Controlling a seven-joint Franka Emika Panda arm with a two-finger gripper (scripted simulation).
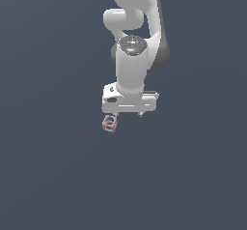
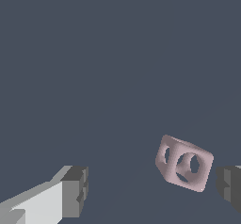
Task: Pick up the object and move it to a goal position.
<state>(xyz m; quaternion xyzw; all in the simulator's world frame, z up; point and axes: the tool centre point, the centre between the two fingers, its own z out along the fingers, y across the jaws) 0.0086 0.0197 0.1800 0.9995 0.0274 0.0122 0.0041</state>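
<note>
The object is a small dusty-pink cube-like piece of joined rings with round holes, lying tilted on the flat dark surface. In the exterior view it sits just below the white gripper, under the finger on that view's left. The wrist view shows the object in the space between the two grey fingertips, much closer to one finger than the other and touching neither. The gripper is open wide, with nothing held.
The white arm rises above the gripper toward the top of the exterior view. Everything else in both views is a plain dark blue-grey surface.
</note>
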